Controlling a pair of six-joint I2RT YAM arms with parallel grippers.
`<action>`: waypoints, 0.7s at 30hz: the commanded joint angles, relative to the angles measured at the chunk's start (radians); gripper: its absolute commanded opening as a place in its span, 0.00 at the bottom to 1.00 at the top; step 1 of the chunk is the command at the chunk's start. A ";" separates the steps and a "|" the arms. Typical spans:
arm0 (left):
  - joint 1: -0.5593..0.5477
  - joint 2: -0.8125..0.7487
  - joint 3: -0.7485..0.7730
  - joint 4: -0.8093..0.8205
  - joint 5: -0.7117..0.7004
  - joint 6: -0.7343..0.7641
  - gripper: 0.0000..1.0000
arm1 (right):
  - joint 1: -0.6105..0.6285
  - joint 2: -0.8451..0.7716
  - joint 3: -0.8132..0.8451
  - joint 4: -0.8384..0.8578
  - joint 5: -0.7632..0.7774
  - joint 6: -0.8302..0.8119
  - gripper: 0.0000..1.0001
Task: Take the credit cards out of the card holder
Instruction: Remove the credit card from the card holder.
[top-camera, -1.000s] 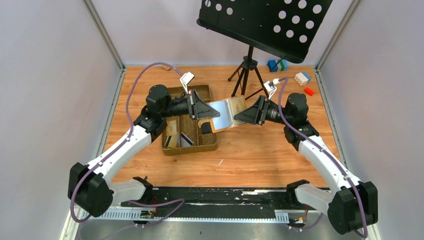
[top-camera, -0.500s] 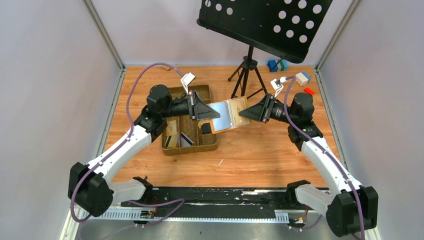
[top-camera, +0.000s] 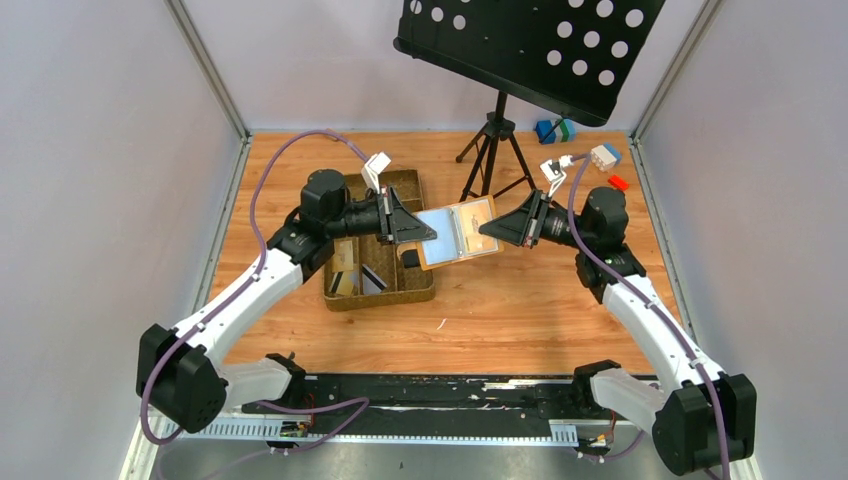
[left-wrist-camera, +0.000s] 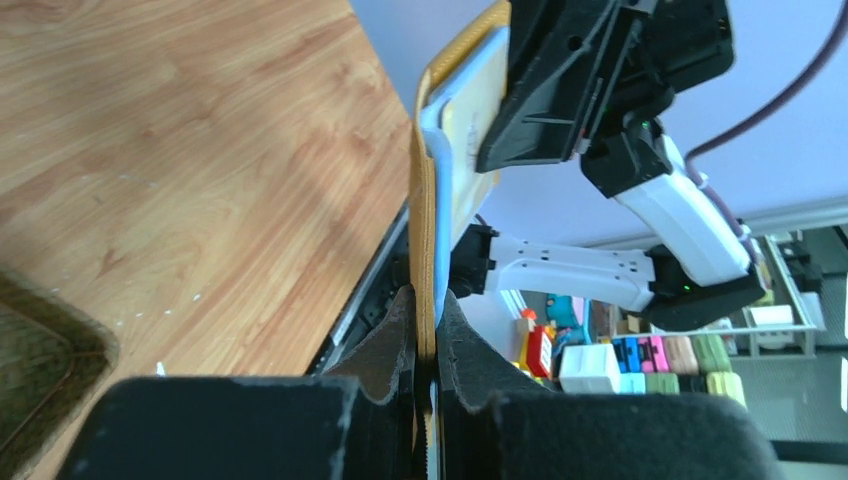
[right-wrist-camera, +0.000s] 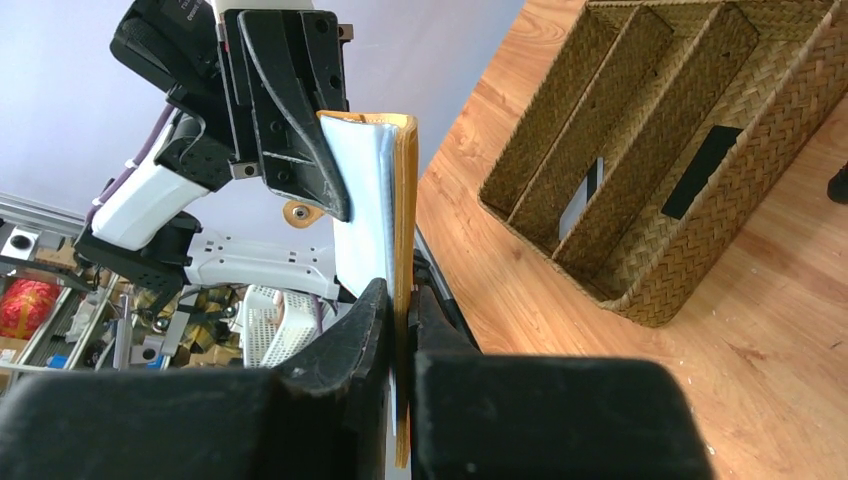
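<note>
text: none legible | labels — none | numbers — none

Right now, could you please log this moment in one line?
left end effector: shut on card holder | right end effector: shut on card holder | card holder: open, lifted | credit cards: some in woven tray

A: Enclosure?
B: Pale grey wall panels (top-camera: 100, 200) on three sides, with aluminium posts (top-camera: 207, 65) at the far corners. Light is even and shadows are soft.
A: Work surface?
B: Wood-grain tabletop (top-camera: 520, 300). A black perforated music stand (top-camera: 500, 40) on a tripod (top-camera: 497, 128) is at the far edge. Small coloured blocks (top-camera: 553, 130) lie in the far right corner.
</note>
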 joint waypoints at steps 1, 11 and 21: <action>-0.003 0.004 0.065 -0.162 -0.084 0.111 0.08 | -0.001 -0.012 0.000 0.023 0.008 0.000 0.00; 0.022 -0.087 0.184 -0.609 -0.475 0.338 0.63 | 0.000 0.022 0.044 -0.220 0.097 -0.129 0.00; 0.168 -0.266 -0.044 -0.419 -0.419 0.080 0.89 | 0.003 0.050 0.100 -0.371 0.202 -0.226 0.00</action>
